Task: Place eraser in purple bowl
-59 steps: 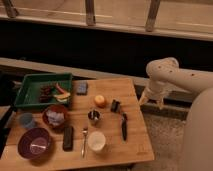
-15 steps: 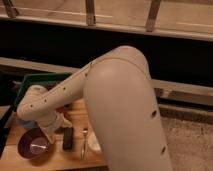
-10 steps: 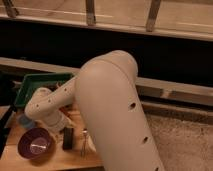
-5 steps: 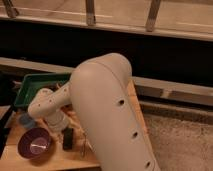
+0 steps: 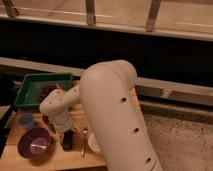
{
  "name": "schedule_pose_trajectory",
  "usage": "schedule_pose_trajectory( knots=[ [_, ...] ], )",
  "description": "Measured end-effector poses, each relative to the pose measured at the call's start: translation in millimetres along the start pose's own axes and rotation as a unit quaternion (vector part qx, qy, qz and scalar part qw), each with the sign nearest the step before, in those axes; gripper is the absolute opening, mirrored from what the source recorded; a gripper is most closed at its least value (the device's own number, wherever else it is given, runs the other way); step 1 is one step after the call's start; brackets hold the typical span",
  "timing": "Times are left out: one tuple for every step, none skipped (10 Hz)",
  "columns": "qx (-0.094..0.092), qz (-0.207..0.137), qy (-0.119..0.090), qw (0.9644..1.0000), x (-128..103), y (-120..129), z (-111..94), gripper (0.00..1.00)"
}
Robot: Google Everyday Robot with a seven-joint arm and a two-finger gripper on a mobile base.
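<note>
The arm (image 5: 114, 117) hides most of the table (image 5: 54, 161) right of the purple bowl (image 5: 34, 143). The gripper (image 5: 64, 132), just right of that bowl, covers the top of the eraser (image 5: 67, 143).

Cream arm (image 5: 107, 115) fills the middle, dotted with a row of dark holes. Its gripper (image 5: 65, 133), pale too, sits near-left, just above the near-black eraser (image 5: 66, 143). Left of that is the purple bowl (image 5: 25, 146), paler lilac at the bottom. Blue-grey cup (image 5: 26, 120) behind it, green tray (image 5: 31, 86) farther back, tan wood table (image 5: 50, 162), speckled grey floor (image 5: 175, 142) at right.
</note>
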Motion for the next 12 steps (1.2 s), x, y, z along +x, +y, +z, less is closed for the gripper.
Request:
schedule_pose_trajectory(
  knots=[
    [-0.012, 0.003, 0.003, 0.9999, 0.2, 2.0, 1.8, 0.51],
    [-0.011, 0.002, 0.003, 0.9999, 0.6, 2.1, 1.4, 0.41],
    [-0.009, 0.0, 0.003, 1.0, 0.9, 0.1, -0.2, 0.31],
    [-0.01, 0.004, 0.003, 0.9999, 1.5, -1.6, -3.2, 0.21],
    [-0.008, 0.004, 0.003, 1.0, 1.3, -2.6, -4.8, 0.17],
    [-0.007, 0.003, 0.003, 1.0, 1.1, -3.8, -6.3, 0.16],
    [-0.009, 0.003, 0.002, 1.0, 0.5, -2.4, -7.7, 0.16],
    [-0.009, 0.003, 0.003, 1.0, 1.0, -2.4, -7.9, 0.16],
    [-0.006, 0.002, -0.002, 1.0, 2.0, -2.5, -10.8, 0.16],
    [0.0, 0.003, -0.013, 0.9999, 3.6, -2.7, -19.7, 0.16],
    [0.005, 0.006, -0.023, 0.9997, 5.7, -5.9, -30.3, 0.16],
    [0.014, 0.01, -0.039, 0.9991, 10.9, -10.5, -50.7, 0.16]
  ],
)
